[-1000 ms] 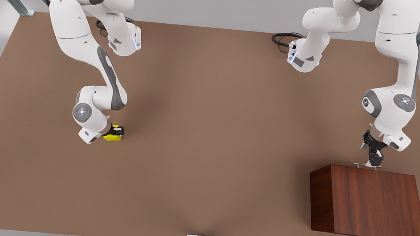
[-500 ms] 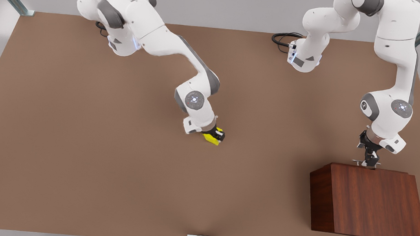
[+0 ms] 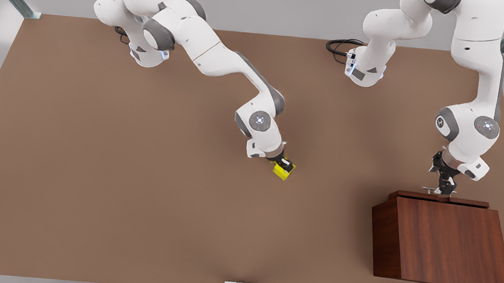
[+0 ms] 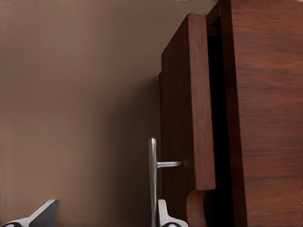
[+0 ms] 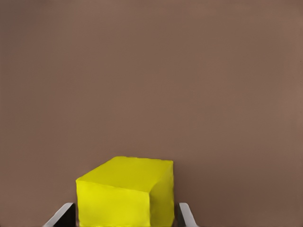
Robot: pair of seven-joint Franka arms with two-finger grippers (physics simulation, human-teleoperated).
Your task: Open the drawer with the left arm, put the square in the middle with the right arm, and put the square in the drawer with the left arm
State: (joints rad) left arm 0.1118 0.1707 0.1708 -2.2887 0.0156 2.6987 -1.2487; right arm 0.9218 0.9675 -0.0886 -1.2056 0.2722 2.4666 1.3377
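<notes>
There are two white robot arms, and each one carries one black tool: the left tool (image 3: pixel 441 190) and the right tool (image 3: pixel 283 165). There is one yellow square (image 3: pixel 283 170), one wooden cabinet (image 3: pixel 446 244) with one drawer (image 3: pixel 439 199), one silver handle (image 4: pixel 153 179), and one brown bench (image 3: pixel 131 203).

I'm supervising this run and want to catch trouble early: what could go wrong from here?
1. The left claw is at the drawer's thin handle, and the drawer is only slightly out. The claw might slip off, leaving too narrow an opening.
2. The right claw holds the square above the table. A release from height could let it bounce or roll off its spot.
</notes>
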